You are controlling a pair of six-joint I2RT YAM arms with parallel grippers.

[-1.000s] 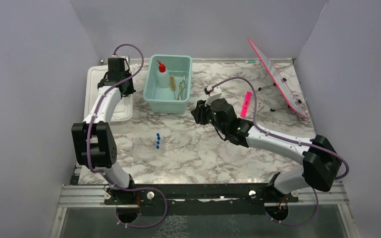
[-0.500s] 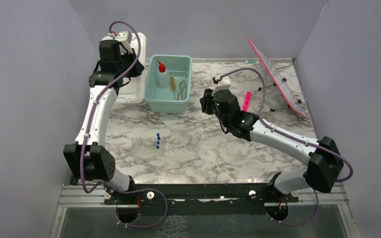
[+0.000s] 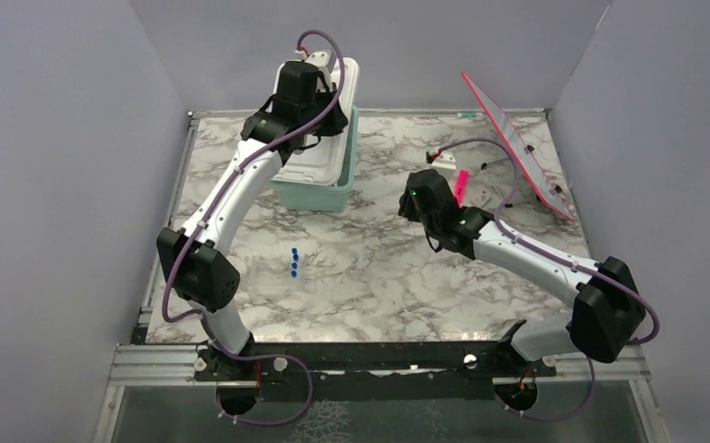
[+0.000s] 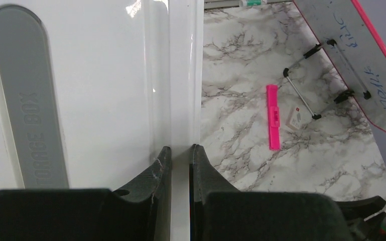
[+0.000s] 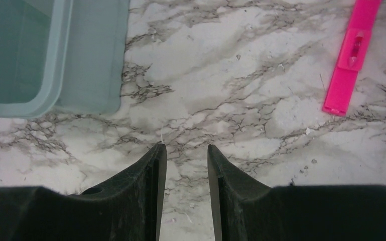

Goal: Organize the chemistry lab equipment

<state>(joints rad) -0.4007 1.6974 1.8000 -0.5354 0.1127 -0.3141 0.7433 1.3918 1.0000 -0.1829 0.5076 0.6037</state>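
The left hand (image 4: 180, 150) is clamped on the edge of the white lid (image 4: 95, 75), holding it tilted over the teal tub (image 3: 318, 192), so closing the tub seems to be the step in hand. The right hand (image 5: 186, 148) hangs empty beside the tub, fingers parted. The blue-capped vials (image 3: 294, 262) lie on the table (image 3: 379, 277), well apart from the tub; next, the lid needs squaring to the rim.

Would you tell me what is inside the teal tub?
The white lid, clamped in the left gripper, covers the teal tub, hiding its contents; the right wrist view shows only a bare inner corner.
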